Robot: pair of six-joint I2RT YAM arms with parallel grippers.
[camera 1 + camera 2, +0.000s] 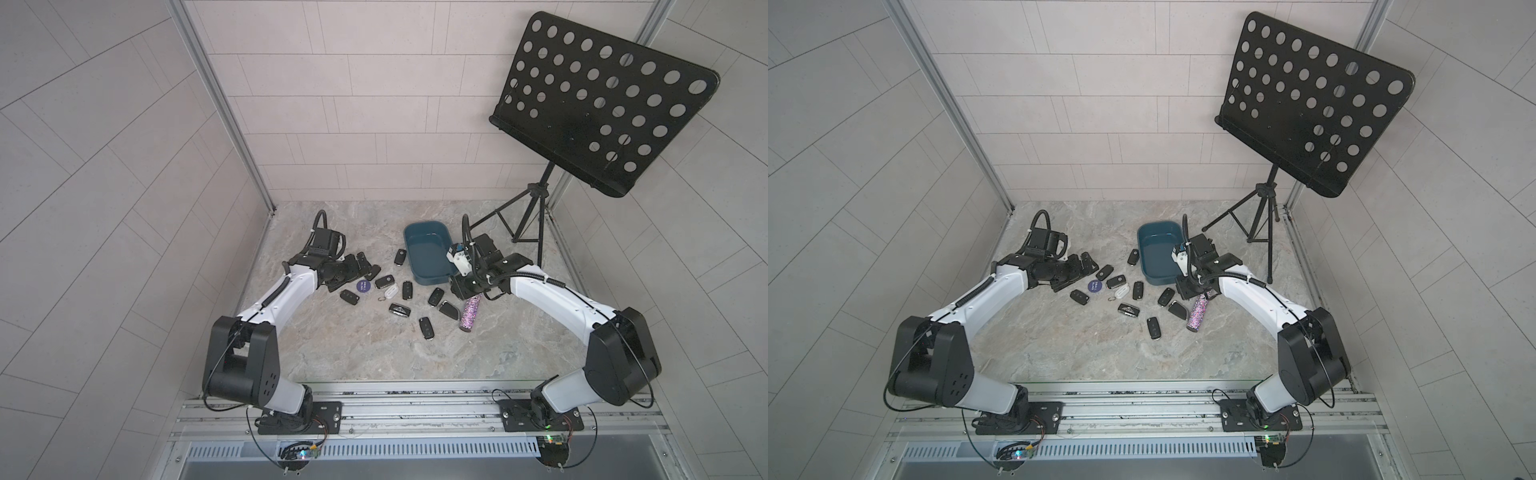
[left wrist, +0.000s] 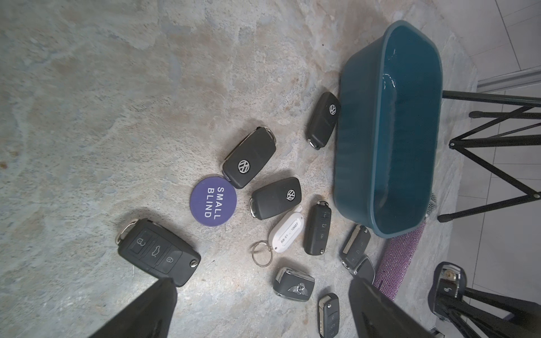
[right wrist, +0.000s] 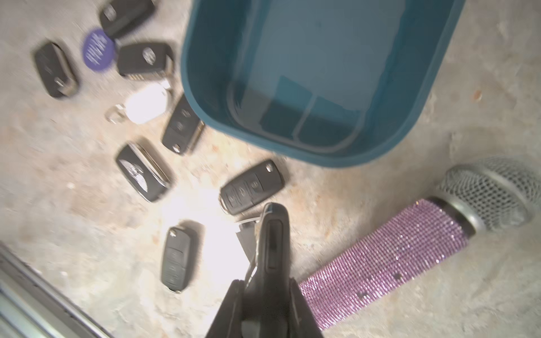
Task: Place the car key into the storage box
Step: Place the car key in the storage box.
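Note:
The storage box is a dark teal tub, empty, at the back middle of the table. My right gripper is shut on a black car key, gripped edge-on by its flat sides. It is just off the box's near right corner. The left wrist view also shows this key in those jaws. My left gripper stands open and empty over the key fobs left of the box.
Several black key fobs lie scattered in front and left of the box, with a purple chip and a white tag. A glittery purple microphone lies beside my right gripper. A music stand rises at the back right.

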